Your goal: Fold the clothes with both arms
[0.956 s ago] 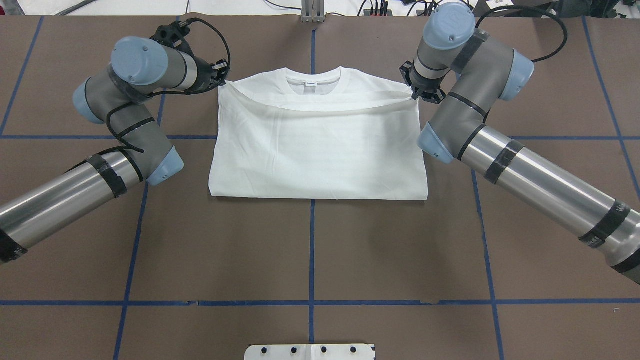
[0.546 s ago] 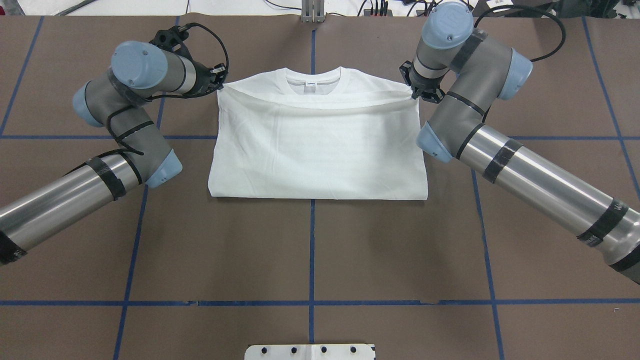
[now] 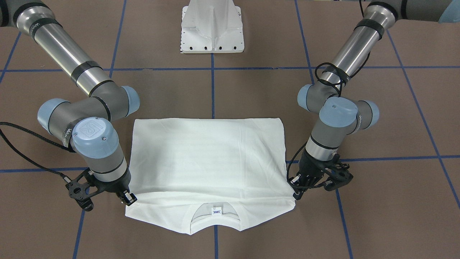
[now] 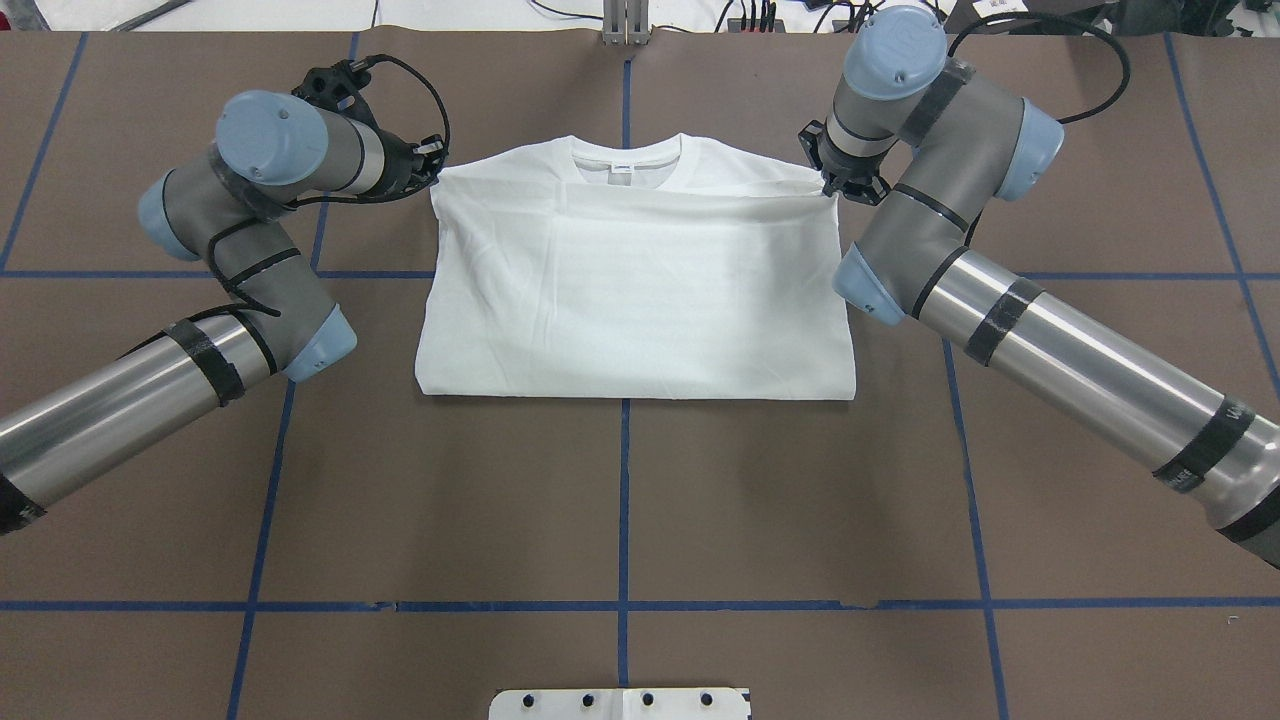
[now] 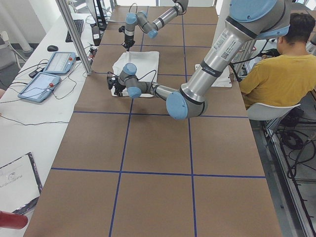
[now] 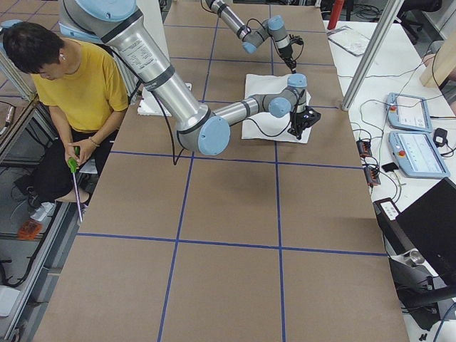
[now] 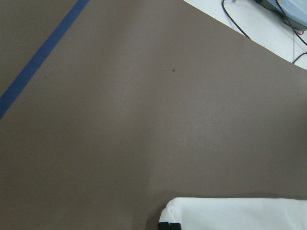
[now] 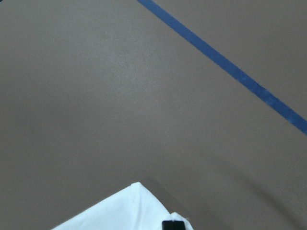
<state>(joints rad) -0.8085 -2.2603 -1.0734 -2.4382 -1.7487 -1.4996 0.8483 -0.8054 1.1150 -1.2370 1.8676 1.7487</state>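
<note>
The clothes are one white T-shirt (image 4: 640, 290) lying mid-table, its lower part folded up over the chest toward the collar (image 4: 625, 160). My left gripper (image 4: 432, 170) is shut on the left corner of the folded edge. At the opposite corner my right gripper (image 4: 832, 190) is shut on the same edge. From across the table, the T-shirt (image 3: 208, 158) shows its collar label, with the left gripper (image 3: 296, 190) and right gripper (image 3: 129, 198) low at its corners. Each wrist view shows a black fingertip (image 7: 165, 225) (image 8: 173, 224) against white cloth.
A white pedestal (image 3: 212, 27) stands at the table's near edge by my base. Blue tape lines cross the brown table (image 4: 620, 500). A seated person (image 5: 269, 69) is beside the table, and tablets (image 5: 49, 74) lie on a side bench.
The left gripper drew its end of the folded edge slightly outward and lower. The edge, sagging in an arc before, now lies nearly straight and flat on the shirt.
</note>
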